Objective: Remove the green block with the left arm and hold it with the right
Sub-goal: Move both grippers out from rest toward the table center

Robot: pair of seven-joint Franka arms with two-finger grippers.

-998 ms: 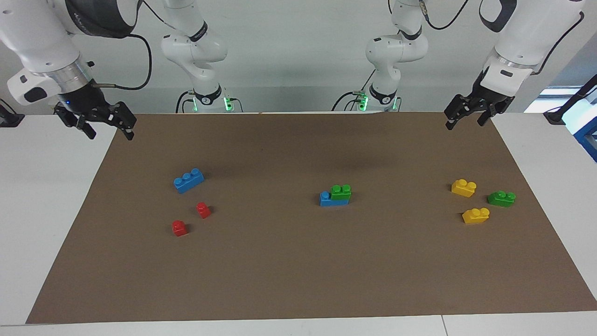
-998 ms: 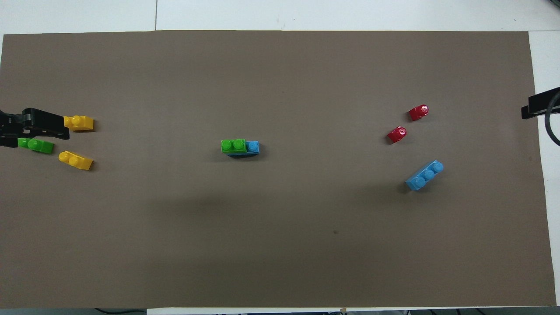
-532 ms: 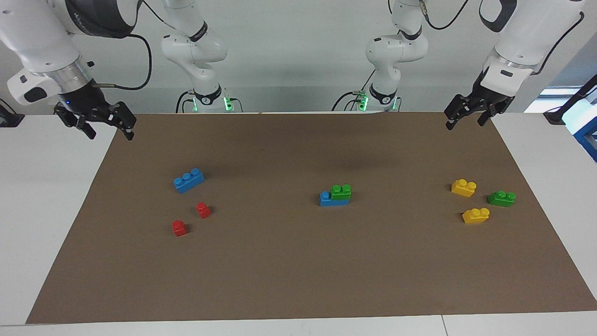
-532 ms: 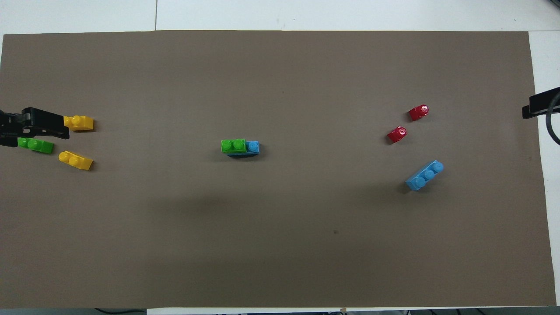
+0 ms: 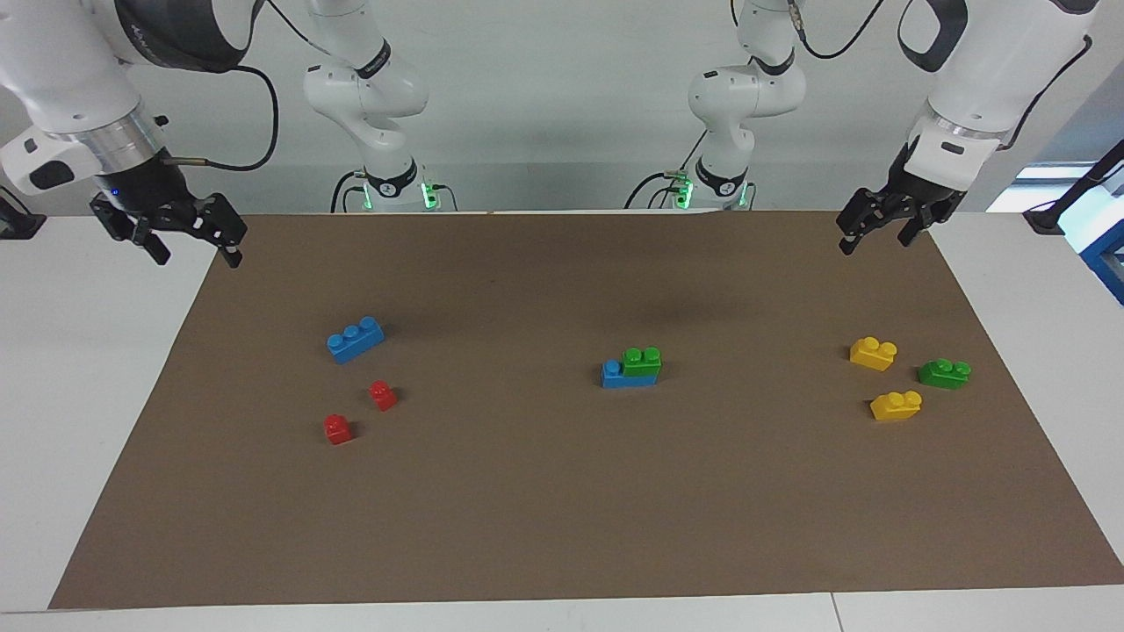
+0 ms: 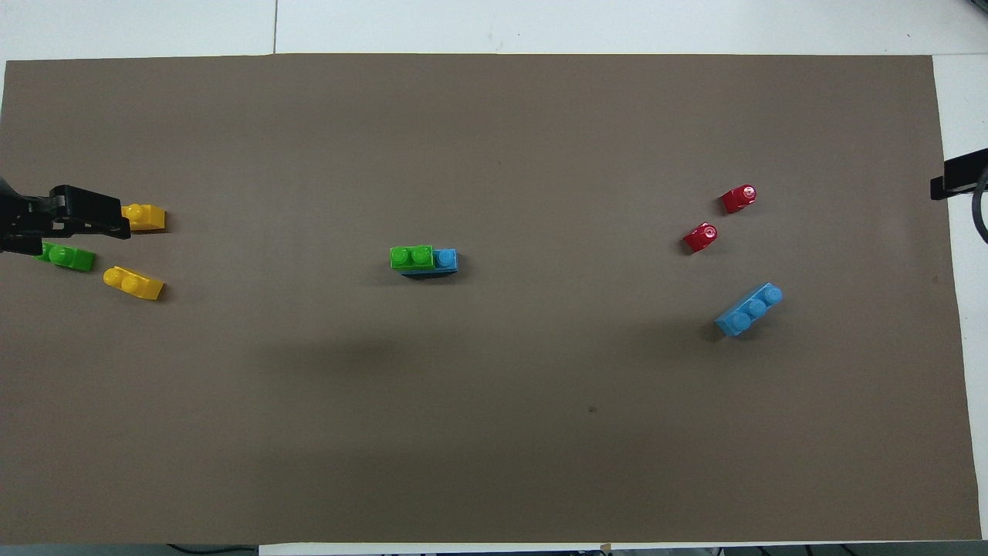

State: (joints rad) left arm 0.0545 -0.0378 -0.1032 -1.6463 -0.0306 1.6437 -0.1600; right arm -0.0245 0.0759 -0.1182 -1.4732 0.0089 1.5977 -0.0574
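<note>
Green block [image 5: 643, 356] sits on blue brick [image 5: 628, 375] mid-mat, bare brown mat [image 5: 562, 509] all round it, approach open from every side; red bricks [image 5: 360, 411] and loose blue brick [image 5: 355, 339] well apart toward right arm's end; yellow bricks [image 5: 883, 378] and second green brick [image 5: 944, 373] clustered toward left arm's end, well apart from stack

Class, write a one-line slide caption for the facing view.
Green block sits on a blue brick mid-mat; left gripper and right gripper hang open at the mat's opposite ends.
</note>
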